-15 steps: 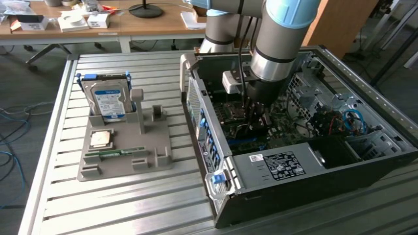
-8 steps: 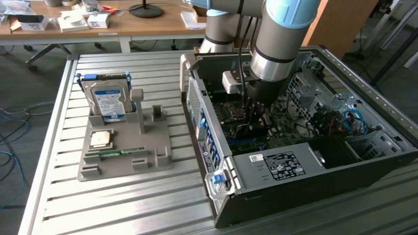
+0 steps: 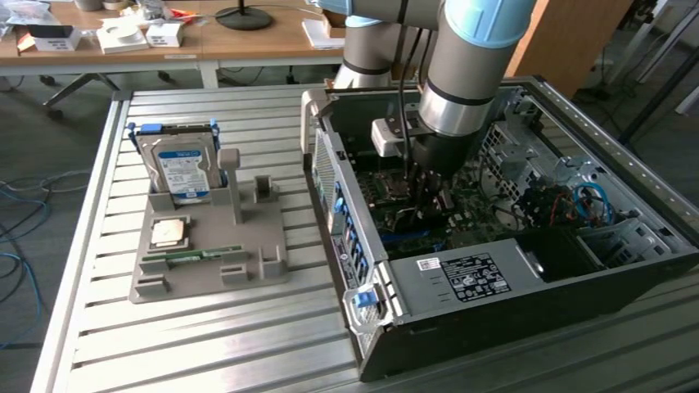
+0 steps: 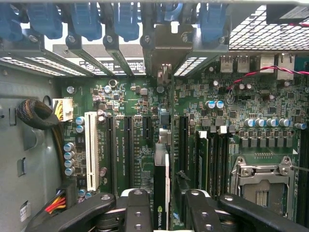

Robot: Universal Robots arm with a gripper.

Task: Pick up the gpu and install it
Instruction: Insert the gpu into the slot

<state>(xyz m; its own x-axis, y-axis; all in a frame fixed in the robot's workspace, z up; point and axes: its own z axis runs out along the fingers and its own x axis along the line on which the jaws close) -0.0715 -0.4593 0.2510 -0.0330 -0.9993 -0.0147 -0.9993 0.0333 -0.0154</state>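
The gpu [image 4: 161, 183] stands on edge in a motherboard [image 4: 251, 96] slot. It appears as a thin dark card with a white strip, and its metal end bracket [image 4: 164, 53] sits at the case's rear slot openings. My gripper [image 4: 169, 210] straddles the card's near end, and its black fingers [image 4: 138, 208] stand a little apart from the card on both sides. In the exterior view the arm reaches down into the open computer case [image 3: 459, 278], with the gripper [image 3: 428, 192] low over the board.
Blue slot latches [image 4: 87, 21] line the case's rear wall. RAM slots and an open CPU socket [image 4: 263, 186] lie beside the card. On the slatted table, a grey holder [image 3: 208, 262] carries a silver hard drive [image 3: 180, 168], a CPU [image 3: 167, 233] and a RAM stick [image 3: 191, 255].
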